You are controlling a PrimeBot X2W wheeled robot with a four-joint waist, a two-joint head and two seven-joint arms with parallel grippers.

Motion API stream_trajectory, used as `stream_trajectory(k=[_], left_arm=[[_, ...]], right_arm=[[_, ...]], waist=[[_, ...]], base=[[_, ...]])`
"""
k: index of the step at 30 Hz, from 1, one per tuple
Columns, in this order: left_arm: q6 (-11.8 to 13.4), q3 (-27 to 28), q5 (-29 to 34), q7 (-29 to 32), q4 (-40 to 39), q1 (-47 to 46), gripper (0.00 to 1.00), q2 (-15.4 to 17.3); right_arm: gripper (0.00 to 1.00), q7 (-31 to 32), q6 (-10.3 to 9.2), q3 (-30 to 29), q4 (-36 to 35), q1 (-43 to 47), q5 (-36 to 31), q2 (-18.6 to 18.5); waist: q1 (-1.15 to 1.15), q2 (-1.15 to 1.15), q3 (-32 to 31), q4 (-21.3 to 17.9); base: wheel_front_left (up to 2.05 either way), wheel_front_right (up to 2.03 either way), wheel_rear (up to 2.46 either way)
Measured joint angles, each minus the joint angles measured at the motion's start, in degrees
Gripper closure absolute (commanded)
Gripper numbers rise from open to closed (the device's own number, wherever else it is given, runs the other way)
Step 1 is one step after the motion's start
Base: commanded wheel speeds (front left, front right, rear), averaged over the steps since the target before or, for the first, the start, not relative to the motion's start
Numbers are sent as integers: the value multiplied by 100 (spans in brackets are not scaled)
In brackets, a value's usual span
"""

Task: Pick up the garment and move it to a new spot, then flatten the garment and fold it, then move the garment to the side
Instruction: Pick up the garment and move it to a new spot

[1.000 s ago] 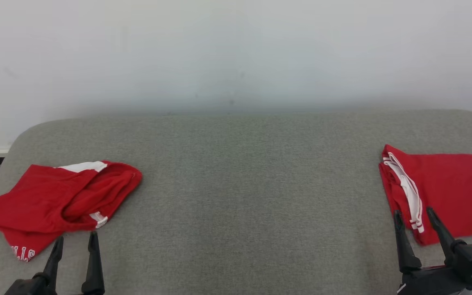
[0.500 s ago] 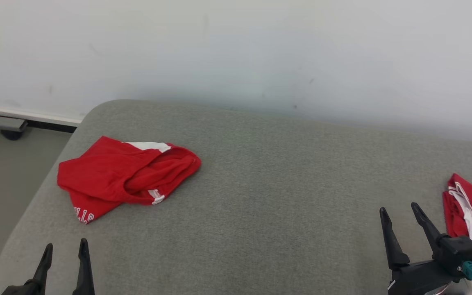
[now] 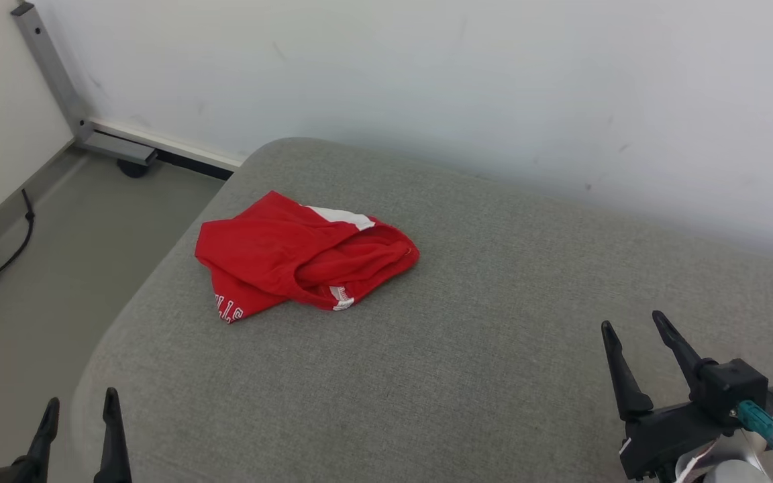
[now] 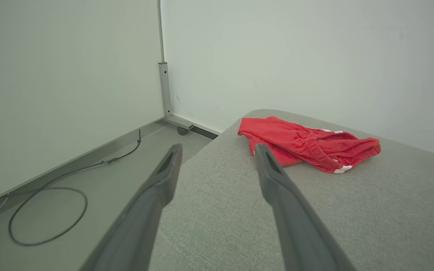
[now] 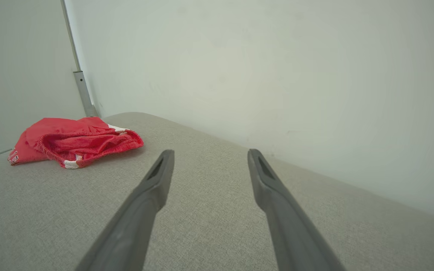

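A crumpled red garment (image 3: 299, 258) with white trim and white lettering lies near the far left corner of the grey cushioned surface (image 3: 467, 349). It also appears as the garment (image 4: 307, 145) ahead of the left fingers and as the garment (image 5: 75, 141) far to the left of the right fingers. My left gripper (image 3: 81, 406) hangs open at the surface's near left edge, well short of the garment. My right gripper (image 3: 631, 322) stands open over the near right of the surface, far from it. Both hold nothing.
A white wall (image 3: 427, 80) runs behind the surface. Left of the surface is bare floor (image 3: 37, 282) with a dark cable (image 4: 47, 210), a grey metal post (image 3: 51, 67) and a wheeled base (image 3: 133, 166) by the wall.
The head camera has swung left, so the whole picture shifted right; a second red garment at the right edge has left the view. Both grippers stay open.
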Motion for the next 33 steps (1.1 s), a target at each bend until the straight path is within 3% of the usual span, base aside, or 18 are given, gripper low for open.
stream_trajectory(k=[7,18,23,28,33], left_arm=[[1,182,-7,0,-54,142,0,-32],[-1,133,-37,51,-164,113,0,-149],[-669,-172,-233,428,76,-1068,0,98],[-1433,-477,-660,1012,967,-2783,0,205],[-1457,-259,-1160,1501,2008,-3829,0,382]], right_arm=[[0,118,111,137,202,-314,-45,44],[0,140,177,180,404,-392,-74,59],[0,151,176,167,409,-364,-74,45],[0,190,174,115,350,-331,-75,-48],[0,289,167,198,157,-324,-149,-76]], waist=[[0,0,115,253],[0,0,141,278],[0,0,184,205],[1,0,240,98],[0,0,318,-110]], base=[[0,0,0],[0,0,0],[0,0,0],[0,0,0],[0,0,0]])
